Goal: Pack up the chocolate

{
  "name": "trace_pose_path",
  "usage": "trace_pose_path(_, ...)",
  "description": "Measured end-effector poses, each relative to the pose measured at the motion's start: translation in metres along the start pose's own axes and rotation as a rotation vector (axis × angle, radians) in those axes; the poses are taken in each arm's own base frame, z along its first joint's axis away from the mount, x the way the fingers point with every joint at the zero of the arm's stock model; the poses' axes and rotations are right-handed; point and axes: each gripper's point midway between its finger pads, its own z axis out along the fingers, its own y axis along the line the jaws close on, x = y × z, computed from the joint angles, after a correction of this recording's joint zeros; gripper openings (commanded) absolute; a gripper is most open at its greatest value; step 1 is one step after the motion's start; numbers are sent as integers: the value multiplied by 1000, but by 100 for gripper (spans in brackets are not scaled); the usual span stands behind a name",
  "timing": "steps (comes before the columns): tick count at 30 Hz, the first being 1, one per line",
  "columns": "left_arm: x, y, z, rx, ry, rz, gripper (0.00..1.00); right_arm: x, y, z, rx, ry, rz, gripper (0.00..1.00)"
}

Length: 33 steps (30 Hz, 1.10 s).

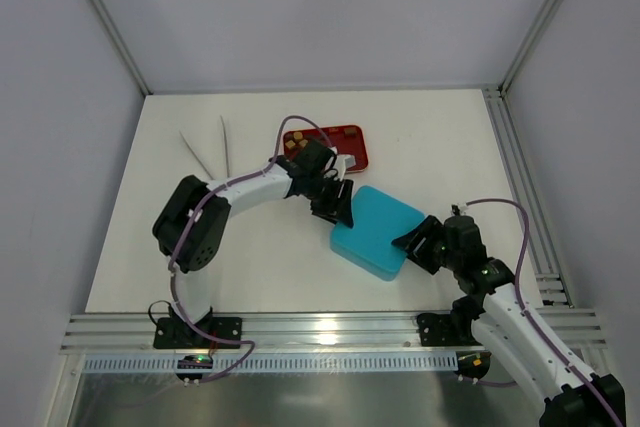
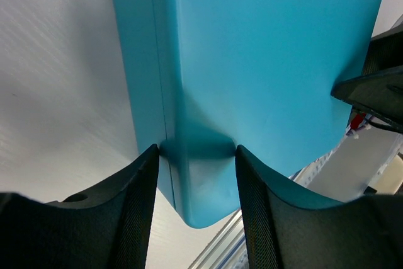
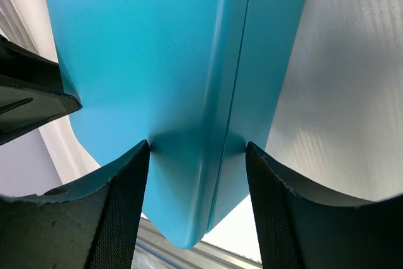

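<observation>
The left claw (image 1: 336, 209) pinches the blue box (image 1: 378, 230) at its left side, the right claw (image 1: 413, 243) the right one; the chocolate (image 1: 293, 146) lies beyond, nearer the left.

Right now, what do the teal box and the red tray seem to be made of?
Teal box: probably moulded plastic, possibly coated card. The surface is smooth and matte with soft shading only, the corners are rounded, and a fine seam runs along the side. Red tray: likely plastic, judging by its even colour and rounded corners. It is too small here to tell the finish.
</observation>
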Motion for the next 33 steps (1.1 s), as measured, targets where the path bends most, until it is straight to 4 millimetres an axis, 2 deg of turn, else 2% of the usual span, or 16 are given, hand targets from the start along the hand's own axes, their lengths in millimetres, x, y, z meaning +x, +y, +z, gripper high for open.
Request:
trace_pose_path(3, -1, 2, 0, -10, -17, -27, 49, 0, 1, 1, -5, -7, -3, 52)
trace_pose_path(10, -5, 7, -3, -55, -68, -97, 48, -2, 4, 6, -10, -15, -14, 45)
trace_pose_path(11, -6, 8, -4, -63, -78, -106, 48, -3, 5, 8, -10, -16, -15, 41)
trace_pose_path(13, -7, 10, -5, -81, -104, -129, 48, -5, 8, 11, -7, -13, -20, 38)
trace_pose_path(19, -11, 19, -10, -128, -185, -190, 48, -13, 17, 22, 3, -2, -54, 57)
trace_pose_path(20, -11, 20, -11, -132, -196, -197, 48, -14, 18, 22, 4, 0, -59, 62)
trace_pose_path(23, -9, 20, -11, -128, -219, -226, 48, -12, 18, 22, 8, 8, -80, 70)
trace_pose_path(26, -7, 18, -9, -116, -227, -245, 48, -9, 18, 18, 5, 15, -95, 73)
trace_pose_path(33, -2, 8, -4, -89, -213, -252, 48, 5, 9, 0, 17, 50, -109, 73)
